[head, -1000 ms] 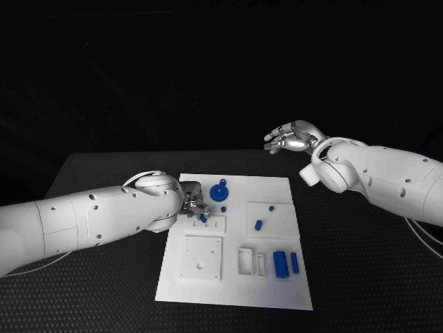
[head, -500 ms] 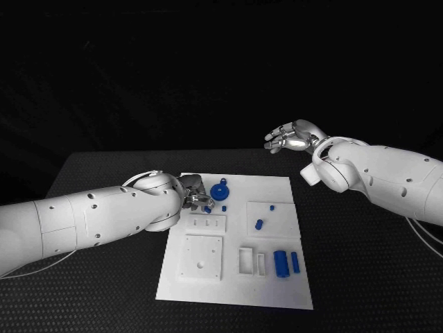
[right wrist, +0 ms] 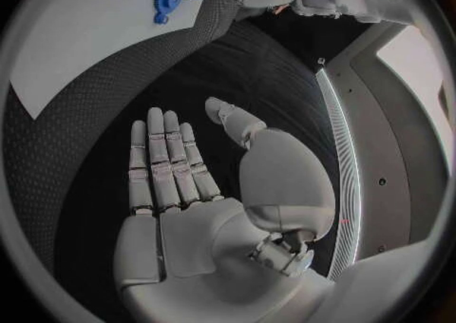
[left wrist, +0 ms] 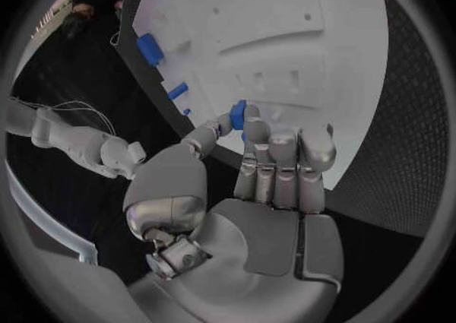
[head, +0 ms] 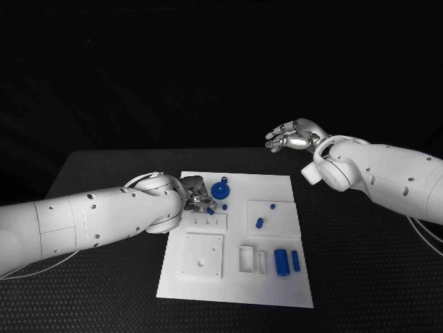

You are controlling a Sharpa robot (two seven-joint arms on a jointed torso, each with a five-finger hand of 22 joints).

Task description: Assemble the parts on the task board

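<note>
Left robot hand (head: 197,197) low over white task board (head: 281,288), at board's 10 o'clock corner, pinching small blue part (left wrist: 238,116) between thumb and fingertips. Right robot hand (head: 293,137) up off bench (head: 371,263), past board's 1 o'clock corner, fingers straight and apart, holding nothing. Round blue part (head: 220,190) just beside left robot hand. Two blue bars (head: 286,261) lie near board's 5 o'clock side.
</note>
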